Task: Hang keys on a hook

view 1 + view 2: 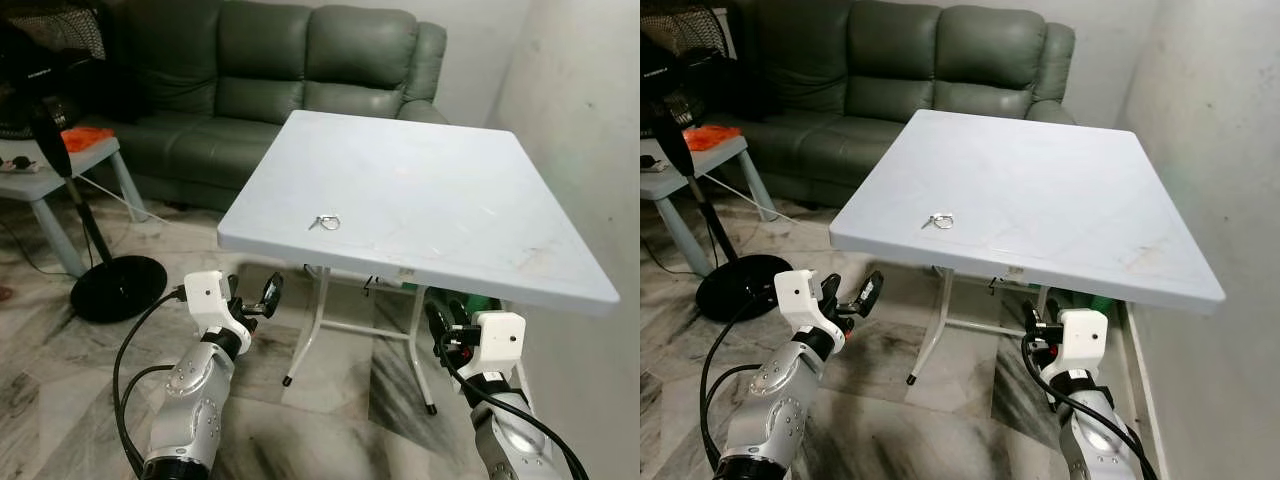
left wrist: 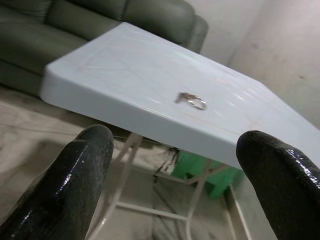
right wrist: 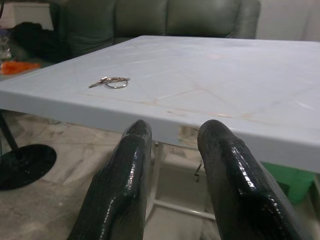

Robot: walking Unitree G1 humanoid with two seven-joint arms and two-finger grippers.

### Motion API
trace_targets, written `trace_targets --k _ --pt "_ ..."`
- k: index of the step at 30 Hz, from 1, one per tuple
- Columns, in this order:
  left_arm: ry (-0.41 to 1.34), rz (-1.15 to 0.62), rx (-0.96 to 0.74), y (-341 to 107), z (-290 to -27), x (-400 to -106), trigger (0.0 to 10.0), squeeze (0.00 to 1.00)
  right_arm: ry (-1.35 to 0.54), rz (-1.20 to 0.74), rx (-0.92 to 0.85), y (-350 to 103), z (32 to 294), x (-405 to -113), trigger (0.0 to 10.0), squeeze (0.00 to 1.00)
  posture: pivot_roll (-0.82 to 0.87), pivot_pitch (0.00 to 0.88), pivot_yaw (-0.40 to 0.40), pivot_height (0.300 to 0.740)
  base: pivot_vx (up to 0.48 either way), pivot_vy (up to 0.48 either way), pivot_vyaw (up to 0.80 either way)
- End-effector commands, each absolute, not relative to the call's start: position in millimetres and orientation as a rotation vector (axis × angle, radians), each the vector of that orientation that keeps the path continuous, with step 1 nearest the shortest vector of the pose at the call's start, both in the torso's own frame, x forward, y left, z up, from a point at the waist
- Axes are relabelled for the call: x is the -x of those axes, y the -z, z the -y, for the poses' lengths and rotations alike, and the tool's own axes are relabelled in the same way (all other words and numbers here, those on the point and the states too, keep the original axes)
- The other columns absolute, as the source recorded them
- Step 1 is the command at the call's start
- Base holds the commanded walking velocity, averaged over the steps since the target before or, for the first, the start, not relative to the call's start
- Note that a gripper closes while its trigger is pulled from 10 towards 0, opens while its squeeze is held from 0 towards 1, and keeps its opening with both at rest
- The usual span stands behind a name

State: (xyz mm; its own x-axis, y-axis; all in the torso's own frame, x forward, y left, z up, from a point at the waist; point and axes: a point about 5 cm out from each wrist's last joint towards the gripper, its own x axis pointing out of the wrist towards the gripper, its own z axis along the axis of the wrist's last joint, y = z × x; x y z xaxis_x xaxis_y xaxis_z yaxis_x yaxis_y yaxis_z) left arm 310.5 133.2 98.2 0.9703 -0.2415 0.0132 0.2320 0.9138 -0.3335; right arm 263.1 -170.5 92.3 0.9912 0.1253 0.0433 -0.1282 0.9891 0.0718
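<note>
A small bunch of keys on a ring (image 1: pixel 325 221) lies on the white folding table (image 1: pixel 450 190), near its front left edge. Both grippers are a little higher than the tabletop, in front of that edge. My left gripper (image 1: pixel 252 295) is open wide with nothing between its fingers; in its wrist view the keys (image 2: pixel 191 100) lie ahead. My right gripper (image 1: pixel 443 318) sits in front of the right part of the table, its fingers (image 3: pixel 132 165) parted by a narrow gap and empty. The keys (image 3: pixel 111 82) show to one side of that gripper's line.
A dark green sofa (image 1: pixel 290 70) stands behind the table. A fan on a round black base (image 1: pixel 118 287) and a small side table (image 1: pixel 60 165) with an orange item are at the left. A wall (image 1: pixel 590 110) runs close along the right. A green box (image 2: pixel 215 175) sits under the table.
</note>
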Motion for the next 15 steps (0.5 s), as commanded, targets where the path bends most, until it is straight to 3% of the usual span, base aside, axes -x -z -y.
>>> trace_targets --k 1,15 --pt "0.25 -0.017 0.329 -102.2 -130.5 -313.5 10.0 0.0 -0.125 0.042 -0.082 -94.9 171.5 -265.1 10.0 0.0 0.02 0.0 -0.052 0.74 0.409 0.0 0.0" --pt "0.254 -0.02 0.334 -102.0 -128.5 -313.5 10.0 0.0 -0.133 0.036 -0.085 -93.6 171.3 -264.3 10.0 0.0 0.01 0.0 -0.049 0.74 0.407 0.0 0.0"
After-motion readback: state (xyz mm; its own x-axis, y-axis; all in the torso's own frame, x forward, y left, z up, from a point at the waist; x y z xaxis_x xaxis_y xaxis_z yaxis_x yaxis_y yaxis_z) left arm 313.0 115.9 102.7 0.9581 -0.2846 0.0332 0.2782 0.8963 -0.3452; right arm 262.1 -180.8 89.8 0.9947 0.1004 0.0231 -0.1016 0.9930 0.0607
